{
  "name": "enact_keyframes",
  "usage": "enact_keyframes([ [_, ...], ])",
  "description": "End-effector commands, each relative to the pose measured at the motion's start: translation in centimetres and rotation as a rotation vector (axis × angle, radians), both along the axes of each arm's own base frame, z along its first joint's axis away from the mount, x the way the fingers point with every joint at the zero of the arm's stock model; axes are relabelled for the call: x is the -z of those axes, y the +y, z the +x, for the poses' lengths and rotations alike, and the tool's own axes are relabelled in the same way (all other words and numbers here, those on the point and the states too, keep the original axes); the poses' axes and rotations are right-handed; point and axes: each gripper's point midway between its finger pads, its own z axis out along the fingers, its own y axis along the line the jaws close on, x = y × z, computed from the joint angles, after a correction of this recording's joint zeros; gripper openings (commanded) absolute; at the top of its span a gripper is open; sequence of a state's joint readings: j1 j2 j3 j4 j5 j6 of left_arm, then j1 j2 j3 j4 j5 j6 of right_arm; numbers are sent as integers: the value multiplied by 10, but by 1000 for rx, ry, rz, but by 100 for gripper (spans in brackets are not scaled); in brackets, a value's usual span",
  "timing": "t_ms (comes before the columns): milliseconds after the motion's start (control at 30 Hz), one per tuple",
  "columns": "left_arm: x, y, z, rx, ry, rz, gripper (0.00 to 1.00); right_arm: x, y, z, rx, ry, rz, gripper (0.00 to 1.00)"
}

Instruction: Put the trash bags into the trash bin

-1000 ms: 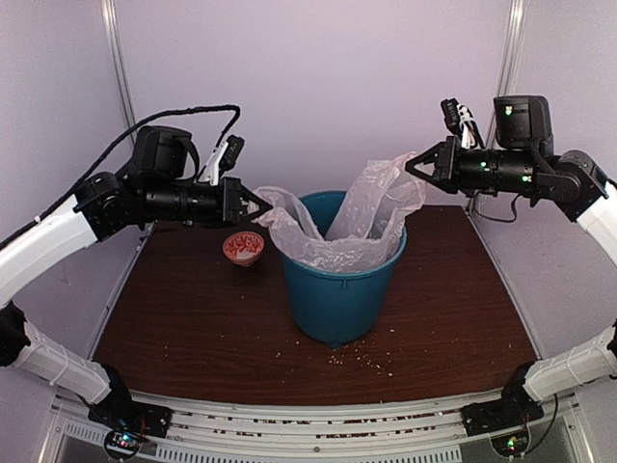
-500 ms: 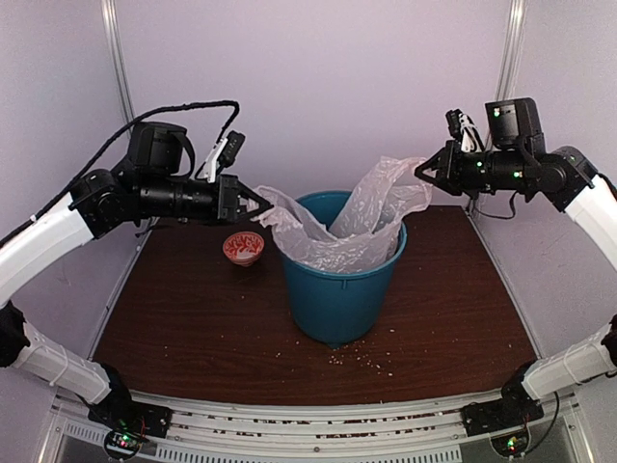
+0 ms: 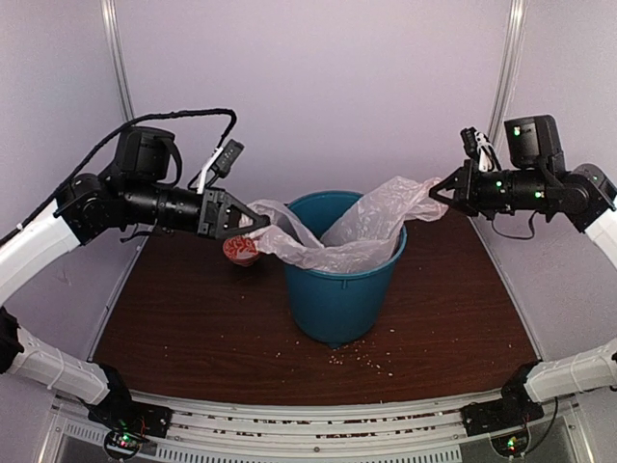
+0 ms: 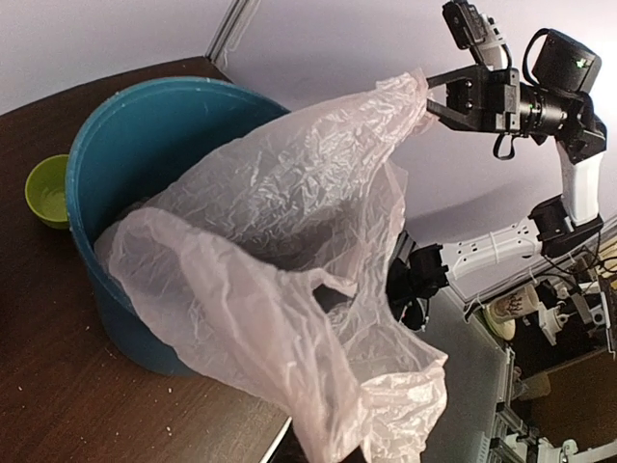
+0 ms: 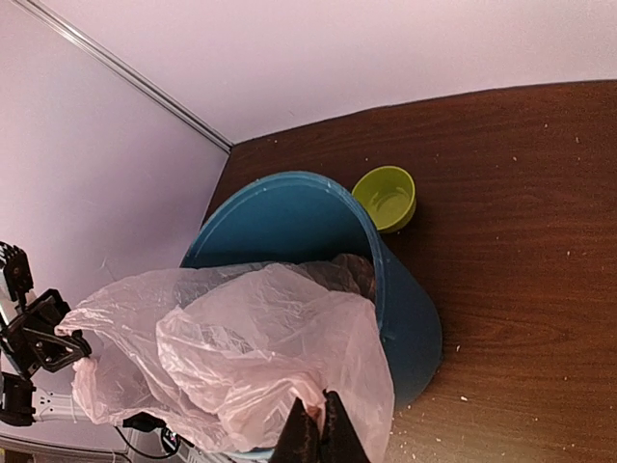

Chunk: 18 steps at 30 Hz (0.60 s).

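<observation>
The pale-pink trash bag is stretched across the mouth of the teal trash bin, with its middle sagging inside. My left gripper is shut on the bag's left edge, just left of the bin's rim. My right gripper is shut on the bag's right corner, up and to the right of the rim. In the left wrist view the bag covers my own fingers and drapes over the bin. The right wrist view shows the fingertips pinching the bag above the bin.
A small red-and-white bowl sits left of the bin, partly behind my left gripper. A lime-green bowl stands behind the bin. Crumbs lie on the brown table in front of the bin. Walls close in on three sides.
The right gripper has moved outward and lower. The bag has been pulled from a tall bunch into a wider, flatter span over the bin.
</observation>
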<state>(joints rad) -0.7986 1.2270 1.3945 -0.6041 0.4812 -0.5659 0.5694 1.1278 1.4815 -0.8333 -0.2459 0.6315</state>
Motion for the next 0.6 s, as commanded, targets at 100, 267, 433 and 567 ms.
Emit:
enact_keyframes([
  [100, 46, 3, -6, 41, 19, 106, 0, 33, -12, -23, 33, 68, 74, 0],
  [267, 77, 2, -4, 52, 46, 167, 0, 52, -10, -28, 23, 105, 89, 0],
  [433, 101, 3, 8, 10, 48, 237, 0, 70, -7, -26, 10, 130, 66, 0],
  [567, 118, 7, 18, -30, 49, 295, 0, 84, -5, -24, 2, 144, 50, 0],
])
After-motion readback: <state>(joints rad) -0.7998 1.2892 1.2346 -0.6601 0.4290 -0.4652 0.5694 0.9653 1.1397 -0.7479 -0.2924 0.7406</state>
